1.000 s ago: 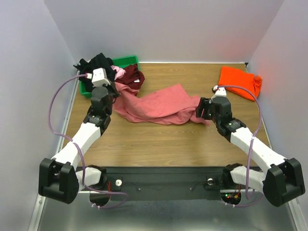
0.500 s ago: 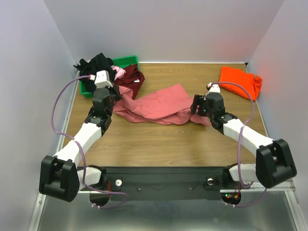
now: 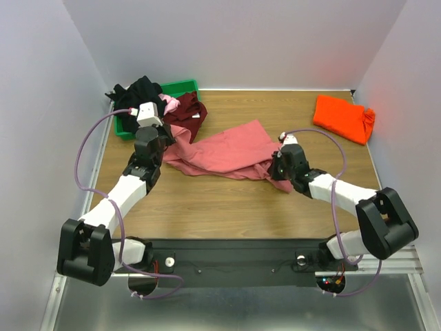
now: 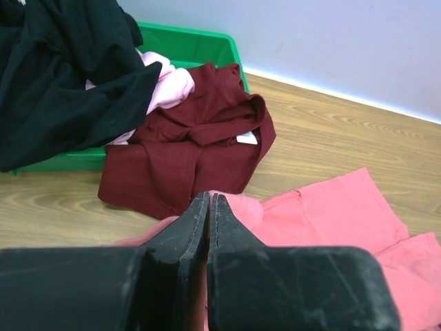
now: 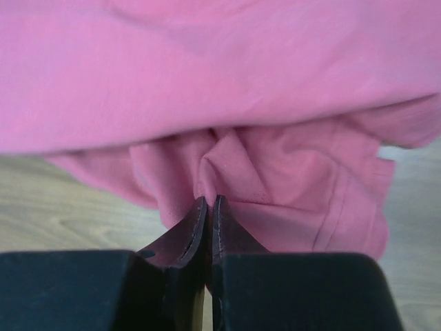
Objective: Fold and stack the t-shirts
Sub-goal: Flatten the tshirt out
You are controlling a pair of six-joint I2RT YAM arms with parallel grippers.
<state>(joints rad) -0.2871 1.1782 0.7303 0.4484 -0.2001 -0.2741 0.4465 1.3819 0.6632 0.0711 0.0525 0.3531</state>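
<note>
A salmon-pink t-shirt (image 3: 224, 150) lies crumpled across the middle of the table. My left gripper (image 4: 209, 201) is shut on a fold at the shirt's left end (image 4: 275, 217), beside a dark maroon t-shirt (image 4: 196, 141). My right gripper (image 5: 209, 202) is shut on a pinch of the same pink cloth (image 5: 275, 172) at its right end (image 3: 279, 165). A bright orange t-shirt (image 3: 343, 117) lies folded at the back right. Black (image 3: 141, 89) and light pink (image 3: 169, 103) shirts spill from the bin.
A green plastic bin (image 3: 176, 89) stands at the back left corner against the wall, with shirts draped over its rim. White walls close the table on three sides. Bare wood (image 3: 220, 207) shows along the near edge.
My right gripper has moved left along the table to the pink shirt's right end and closed on the cloth. The left gripper has kept its hold and barely shifted.
</note>
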